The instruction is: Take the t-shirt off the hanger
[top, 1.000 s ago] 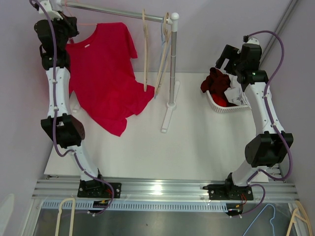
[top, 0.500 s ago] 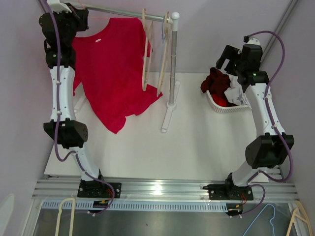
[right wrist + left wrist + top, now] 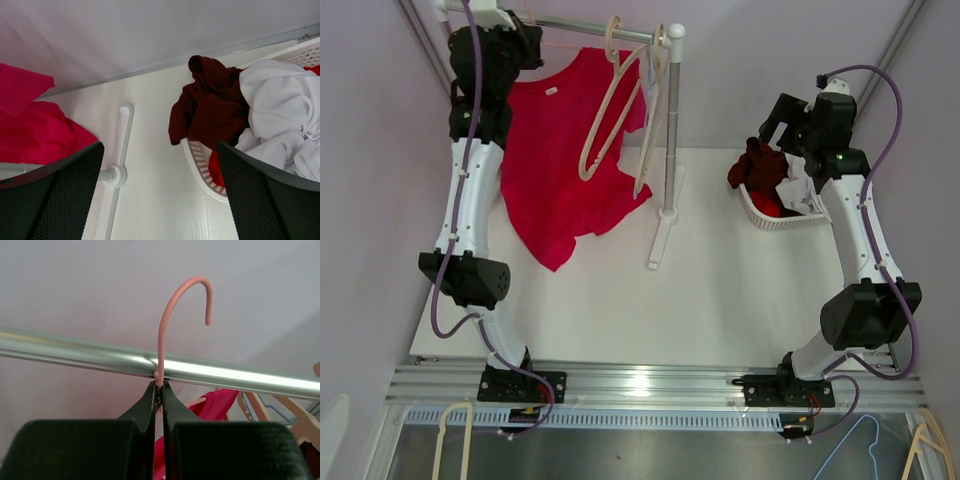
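One thin hanger (image 3: 160,340) neck is all the left gripper (image 3: 158,386) is clamping, so the t-shirt (image 3: 555,175) could be dragging it loose while the right gripper (image 3: 157,150) is gaping idle.

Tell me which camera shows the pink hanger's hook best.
Left wrist view: the pink hook fills the frame, its stem pinched in the shut left gripper, curving up above the rail. In the top external view it is too small to make out by that gripper; the right wrist view misses it entirely.
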